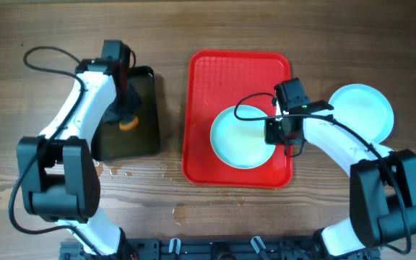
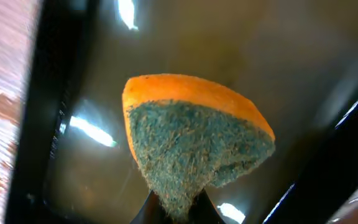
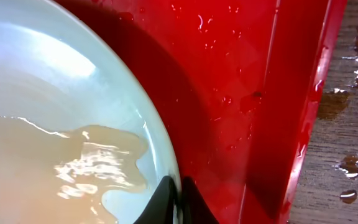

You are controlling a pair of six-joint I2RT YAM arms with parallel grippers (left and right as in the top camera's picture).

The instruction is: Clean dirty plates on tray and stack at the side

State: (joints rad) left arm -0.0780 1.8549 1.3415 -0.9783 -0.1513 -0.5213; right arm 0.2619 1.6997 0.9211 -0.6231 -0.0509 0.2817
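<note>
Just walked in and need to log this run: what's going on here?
The left gripper holds an orange sponge, green scrub side showing, over the black tray of water. The right gripper pinches the rim of a pale blue plate lying on the red tray; cloudy liquid pools in that plate. A second plate sits on the table, right of the red tray. Water drops dot the wood.

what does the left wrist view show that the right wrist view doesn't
Only left wrist: the orange sponge with green scouring face, pinched by the left hand over the black water tray. Only right wrist: the pale plate holding cloudy liquid on the wet red tray, right hand pinching its rim. Both: that view's own hand, closed, at the bottom edge.
</note>
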